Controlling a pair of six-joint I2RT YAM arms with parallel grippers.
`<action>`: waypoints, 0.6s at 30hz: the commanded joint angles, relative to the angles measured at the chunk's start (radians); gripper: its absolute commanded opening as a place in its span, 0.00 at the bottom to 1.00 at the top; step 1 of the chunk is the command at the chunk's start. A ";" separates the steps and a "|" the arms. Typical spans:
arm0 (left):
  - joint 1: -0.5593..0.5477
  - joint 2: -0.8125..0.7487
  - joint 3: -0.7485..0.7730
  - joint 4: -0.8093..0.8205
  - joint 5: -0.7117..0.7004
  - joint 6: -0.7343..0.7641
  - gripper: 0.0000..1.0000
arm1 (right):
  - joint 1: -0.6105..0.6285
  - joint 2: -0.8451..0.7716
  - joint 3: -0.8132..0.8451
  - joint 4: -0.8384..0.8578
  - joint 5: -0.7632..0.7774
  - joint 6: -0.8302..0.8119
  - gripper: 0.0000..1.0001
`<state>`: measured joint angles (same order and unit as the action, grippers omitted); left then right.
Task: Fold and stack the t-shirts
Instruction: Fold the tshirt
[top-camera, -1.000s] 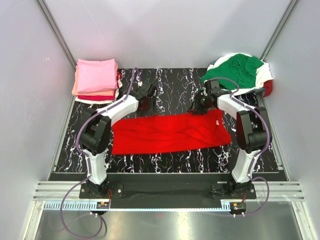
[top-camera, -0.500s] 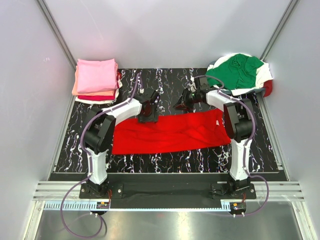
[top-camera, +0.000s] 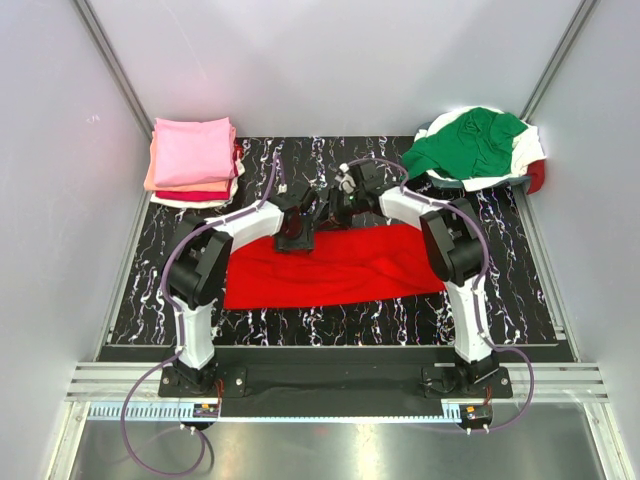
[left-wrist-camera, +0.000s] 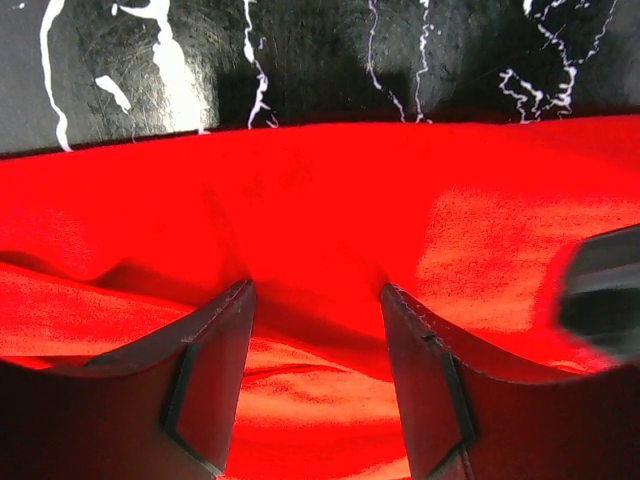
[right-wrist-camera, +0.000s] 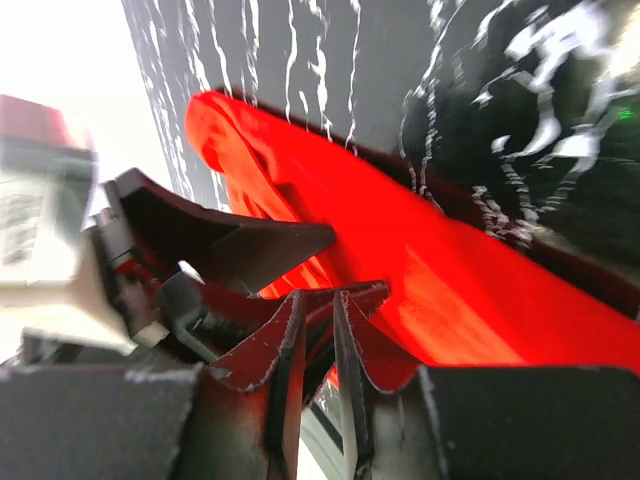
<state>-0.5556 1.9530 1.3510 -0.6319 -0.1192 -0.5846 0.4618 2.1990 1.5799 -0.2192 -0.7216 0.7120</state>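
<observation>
A bright red t-shirt (top-camera: 335, 268) lies folded into a long band across the black marbled mat (top-camera: 500, 300). My left gripper (top-camera: 296, 226) is open at the band's far edge; in the left wrist view (left-wrist-camera: 315, 290) its fingers (left-wrist-camera: 215, 370) straddle red cloth (left-wrist-camera: 330, 200). My right gripper (top-camera: 345, 206) is just to its right, above the same edge. In the right wrist view (right-wrist-camera: 318, 295) its jaws stand almost together with nothing seen between them, the red cloth (right-wrist-camera: 450, 290) behind. A folded stack with pink on top (top-camera: 192, 152) sits far left. A green shirt (top-camera: 470, 140) tops a loose pile far right.
The stack shows salmon, dark red and white layers (top-camera: 190, 192) under the pink. The loose pile has white cloth (top-camera: 530, 150) and a dark red bit (top-camera: 537, 176) under the green. Grey walls close in on both sides. The two grippers are very near each other.
My right gripper has moved left from the shirt's far right corner to the middle of its far edge. My left gripper has come down onto that edge. The shirt's right end is now covered by my right arm.
</observation>
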 joint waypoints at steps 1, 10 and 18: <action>-0.004 -0.046 -0.016 0.015 0.004 -0.008 0.59 | 0.032 0.056 0.052 0.006 -0.021 0.026 0.24; -0.007 -0.071 -0.042 -0.008 0.010 -0.018 0.59 | 0.034 0.166 0.120 -0.088 0.059 0.024 0.23; -0.029 -0.212 -0.162 -0.092 0.004 -0.044 0.58 | 0.034 0.197 0.172 -0.178 0.160 0.026 0.22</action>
<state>-0.5667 1.8572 1.2354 -0.6643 -0.1169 -0.6052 0.4950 2.3726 1.7241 -0.3439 -0.6586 0.7414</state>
